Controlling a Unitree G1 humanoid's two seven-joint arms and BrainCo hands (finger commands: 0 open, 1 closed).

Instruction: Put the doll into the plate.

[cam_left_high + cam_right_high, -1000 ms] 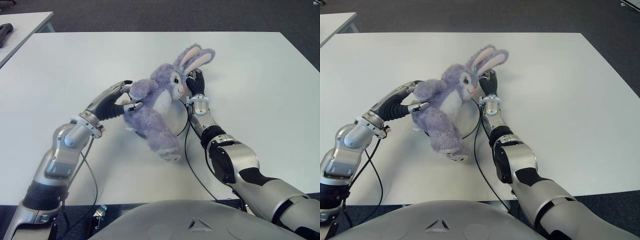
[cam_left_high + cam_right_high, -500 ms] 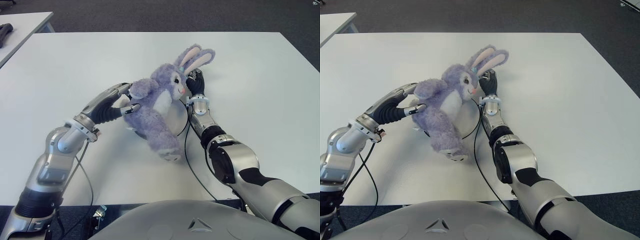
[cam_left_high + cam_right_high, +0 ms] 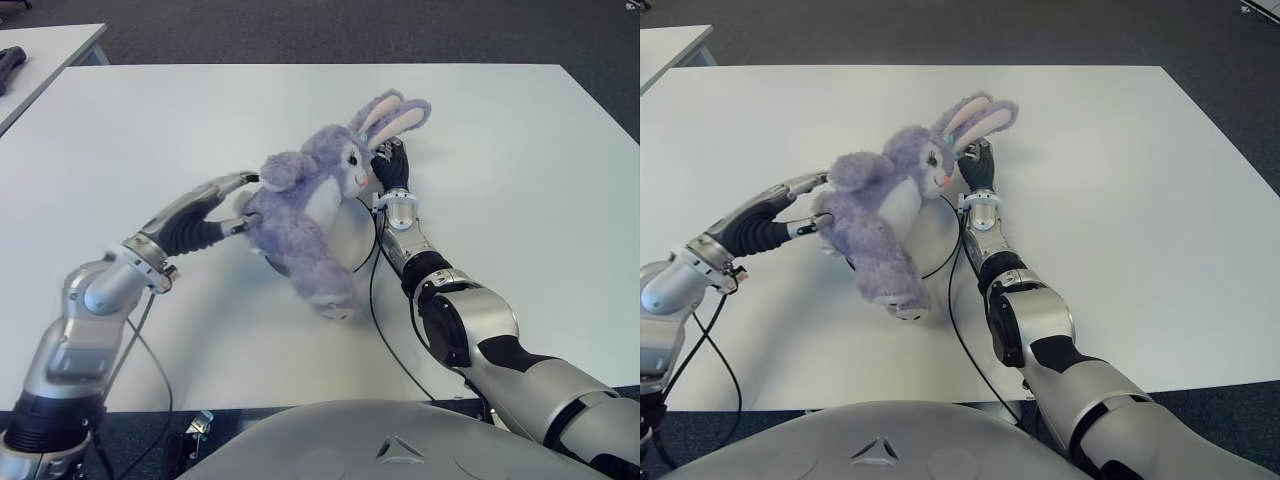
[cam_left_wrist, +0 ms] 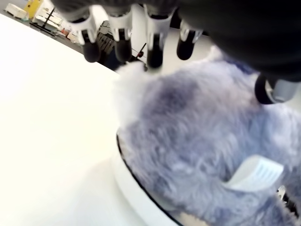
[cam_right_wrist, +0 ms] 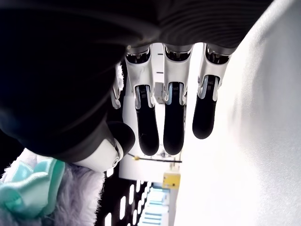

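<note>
— While the eye views hide most of the plate (image 3: 352, 238), where's the doll (image 3: 310, 205)?
— Sprawled over it mid-tabletop (image 3: 520, 160), fluffy and lilac, left hand (image 3: 205, 215) beside it.
— Left wrist view?
— Round white rim, dark-edged (fur spilling over); fingers (image 4: 121, 44) extended, empty.
— Right wrist view?
— Right hand (image 3: 391, 167) by the ears, fingers (image 5: 146, 127) half curled, holding nothing.

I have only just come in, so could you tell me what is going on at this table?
The robot is placing a purple bunny doll on a white plate on the white table. The doll lies across the plate, its feet hanging past the near rim. The left hand is beside the doll's back with its fingers extended and holding nothing. The right hand is beside the doll's head, by the ears, half open.
</note>
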